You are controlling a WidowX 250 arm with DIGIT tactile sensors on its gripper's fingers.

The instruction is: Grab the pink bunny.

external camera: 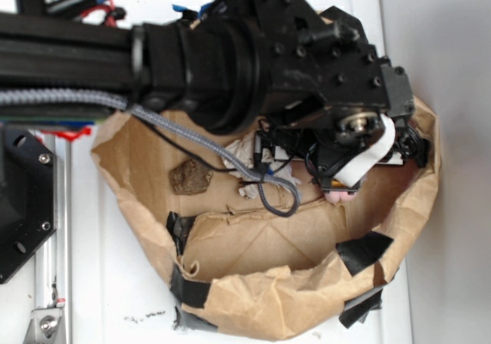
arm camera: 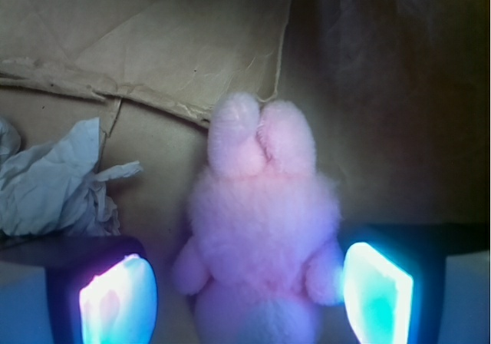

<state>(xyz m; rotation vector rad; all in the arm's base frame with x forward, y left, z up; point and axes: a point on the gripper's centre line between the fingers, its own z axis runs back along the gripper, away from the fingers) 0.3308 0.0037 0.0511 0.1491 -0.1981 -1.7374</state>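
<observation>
- In the exterior view the black WidowX arm (external camera: 230,52) reaches in from the 9 o'clock edge across the top of the picture, its wrist bent down into a torn brown paper bag (external camera: 261,282) patched with black tape (external camera: 364,250).
- The gripper (external camera: 349,183) hangs low inside the bag at about 3 o'clock of its floor, largely hidden under the wrist housing and a white band.
- In the wrist view the gripper (arm camera: 249,298) stands wide open: one glowing pad (arm camera: 115,302) at 7 o'clock and the other pad at 5 o'clock, with a broad gap between them. It grips nothing.
- The pink bunny (arm camera: 261,244) lies on the brown paper floor in that gap, its body between the pads and its two ears pointing toward 12 o'clock, beyond the fingertips.
- The bunny's arm on the 5 o'clock side is just beside that pad; whether it touches cannot be told. On the 7 o'clock side a strip of paper floor shows between the bunny and the pad.
- From outside only a small patch of the pink bunny (external camera: 340,195) shows beneath the gripper.
- A crumpled white paper ball (arm camera: 54,179) lies at 9 o'clock of the bunny, apart from it, above the 7 o'clock pad.
- A brownish lump (external camera: 190,177) sits on the bag floor toward 9 o'clock, well apart from the gripper.
- A grey braided cable (external camera: 192,140) loops down from the arm into the bag.
</observation>
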